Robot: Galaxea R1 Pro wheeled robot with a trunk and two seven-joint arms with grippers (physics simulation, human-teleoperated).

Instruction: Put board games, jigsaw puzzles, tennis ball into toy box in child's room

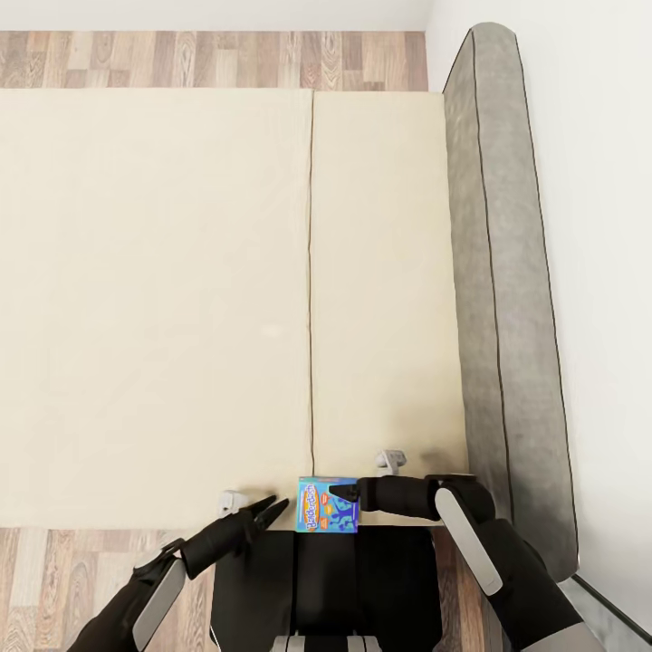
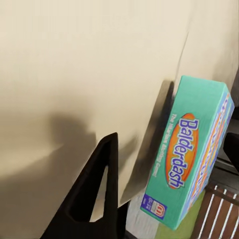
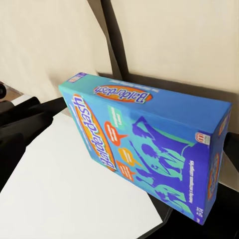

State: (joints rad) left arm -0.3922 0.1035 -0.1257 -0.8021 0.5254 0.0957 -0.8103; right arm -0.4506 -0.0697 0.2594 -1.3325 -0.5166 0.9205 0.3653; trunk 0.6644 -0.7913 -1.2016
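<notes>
Blue game box (image 1: 327, 506) sits at the bed (image 1: 181, 299) near edge, just over the robot's trunk. Right claw (image 1: 337, 493) touches the box's far-right corner; grip state cannot tell. Left claw (image 1: 268, 511) just beside the box, fingers (image 2: 94, 189) spread, empty. Box looks light, stiff cardboard, smooth lid, likely slippery; pinch across the thin edges.

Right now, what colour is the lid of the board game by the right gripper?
Blue with darker blue figures and an orange logo; the board game shows best in the right wrist view.
</notes>
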